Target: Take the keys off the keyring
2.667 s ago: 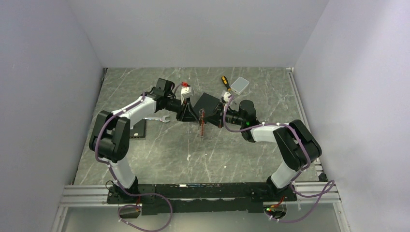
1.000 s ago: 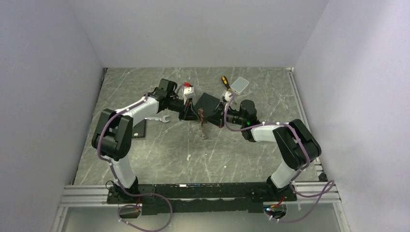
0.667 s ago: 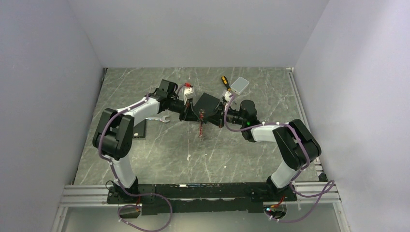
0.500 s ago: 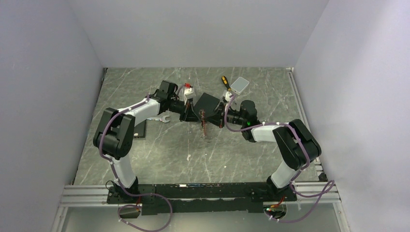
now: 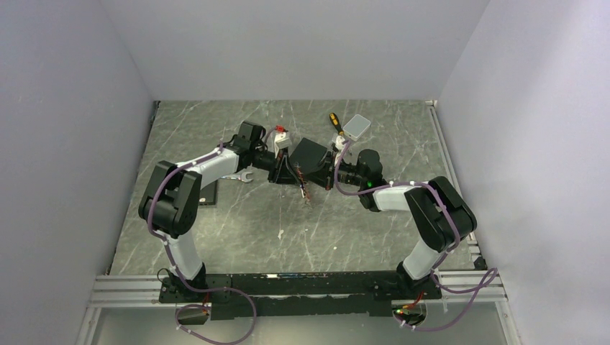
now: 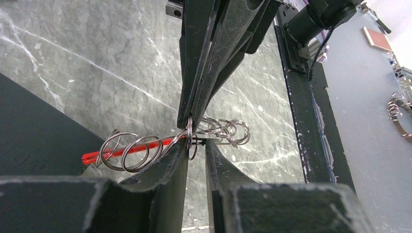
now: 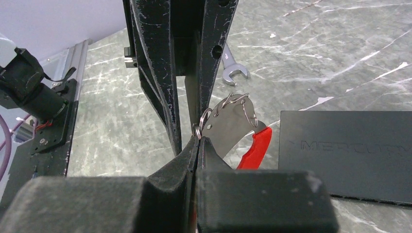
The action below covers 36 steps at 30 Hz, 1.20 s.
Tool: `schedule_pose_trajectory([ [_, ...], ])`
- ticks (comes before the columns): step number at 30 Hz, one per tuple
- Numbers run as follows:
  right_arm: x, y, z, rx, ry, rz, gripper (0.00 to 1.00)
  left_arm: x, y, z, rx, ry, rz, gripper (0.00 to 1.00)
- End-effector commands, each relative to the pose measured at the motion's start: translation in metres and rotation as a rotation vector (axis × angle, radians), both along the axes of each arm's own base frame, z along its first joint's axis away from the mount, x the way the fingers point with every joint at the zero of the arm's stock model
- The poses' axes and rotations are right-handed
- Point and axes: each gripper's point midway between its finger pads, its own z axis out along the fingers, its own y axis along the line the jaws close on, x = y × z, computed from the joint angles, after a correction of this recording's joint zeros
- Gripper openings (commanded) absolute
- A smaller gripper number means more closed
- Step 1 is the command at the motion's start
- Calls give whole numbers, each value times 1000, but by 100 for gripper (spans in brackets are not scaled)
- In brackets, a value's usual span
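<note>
The keyring [image 5: 305,187] hangs between my two grippers above the table. In the left wrist view it is a chain of wire rings [image 6: 131,150] with a bright red part [image 6: 99,156]. In the right wrist view it shows a flat silvery piece [image 7: 228,127] and a red part [image 7: 255,145]. My right gripper [image 7: 197,137] is shut on one wire ring. My left gripper [image 6: 196,145] faces it tip to tip, its jaws a narrow gap apart astride that ring. A thin dark piece crosses the gap. I cannot make out the keys among the rings.
A black box [image 5: 308,152] lies just behind the grippers and also shows in the right wrist view [image 7: 350,150]. A silver wrench [image 5: 234,176] lies to the left. A yellow-and-black screwdriver [image 5: 334,120] and a small white box [image 5: 356,127] lie at the back.
My left gripper has crept right, closer to the right gripper's tips. The hanging keyring has swung and now hangs shorter, tilted to the right.
</note>
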Motion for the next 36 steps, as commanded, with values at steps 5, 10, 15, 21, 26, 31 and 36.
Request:
schedule_pose_trajectory([
  [5,-2,4,15,51,-57,30,0,-4,-3,31,-64,-2,-16,11],
  [10,-5,4,11,25,-61,62,0,-1,2,29,-46,16,6,0],
  [15,-8,1,10,-44,-104,102,13,-1,5,20,12,46,12,0],
  [21,-12,-8,3,-195,-177,166,25,1,9,8,113,84,15,0],
  [26,-12,-15,8,-321,-242,217,33,1,7,0,202,135,3,0],
  [31,-10,-21,17,-436,-312,223,34,2,6,-6,282,173,0,0],
  [36,-19,-11,17,-540,-413,259,33,-1,-1,-12,331,202,-18,0],
])
